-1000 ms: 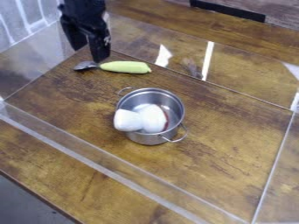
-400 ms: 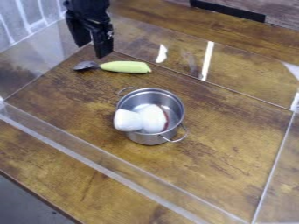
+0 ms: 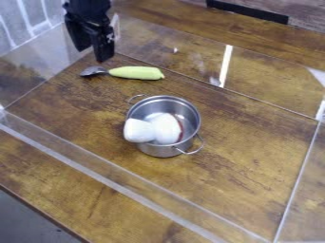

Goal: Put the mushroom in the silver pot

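Observation:
The silver pot [image 3: 162, 124] stands near the middle of the wooden table. The mushroom [image 3: 152, 130] lies inside it, its white stem showing toward the front left; the cap is hard to make out against the reflective inside. My black gripper [image 3: 93, 49] hangs at the top left, pointing down, well apart from the pot. Its fingers [image 3: 106, 53] are spread, with nothing between them. It hovers just above and behind a spoon with a thick yellow-green handle [image 3: 136, 71].
The spoon's grey metal bowl is at the left end of the handle. Clear plastic walls [image 3: 76, 157] fence the table [image 3: 241, 180] along the front, left and right. Glare streaks mark the back wall.
The gripper has shifted slightly to the left, still open. The pot, the mushroom and the spoon have stayed where they were.

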Available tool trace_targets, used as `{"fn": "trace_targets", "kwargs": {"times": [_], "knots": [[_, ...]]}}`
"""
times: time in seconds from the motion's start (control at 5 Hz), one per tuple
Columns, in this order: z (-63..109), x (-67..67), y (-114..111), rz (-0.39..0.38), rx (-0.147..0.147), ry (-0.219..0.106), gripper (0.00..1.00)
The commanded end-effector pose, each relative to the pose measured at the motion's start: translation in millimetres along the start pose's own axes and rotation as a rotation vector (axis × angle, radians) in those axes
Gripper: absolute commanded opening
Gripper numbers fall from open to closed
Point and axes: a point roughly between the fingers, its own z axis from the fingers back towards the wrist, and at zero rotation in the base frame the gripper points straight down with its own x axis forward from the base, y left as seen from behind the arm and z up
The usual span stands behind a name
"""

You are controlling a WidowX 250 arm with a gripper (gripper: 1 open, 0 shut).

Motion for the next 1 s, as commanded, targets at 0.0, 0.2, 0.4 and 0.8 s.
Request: {"fn": "trace_targets", "kwargs": {"times": [0.0, 0.2, 0.4, 0.8], "knots": [[15.1, 5.6, 19, 0.042, 0.031, -0.044, 1.0], [9.8, 5.8, 32, 0.073, 0.026, -0.044, 0.0], [2.7, 17.6, 38, 0.095, 0.02, -0.044, 1.0], [-10.6, 34.3, 51, 0.13, 0.006, -0.042, 1.0]]}}
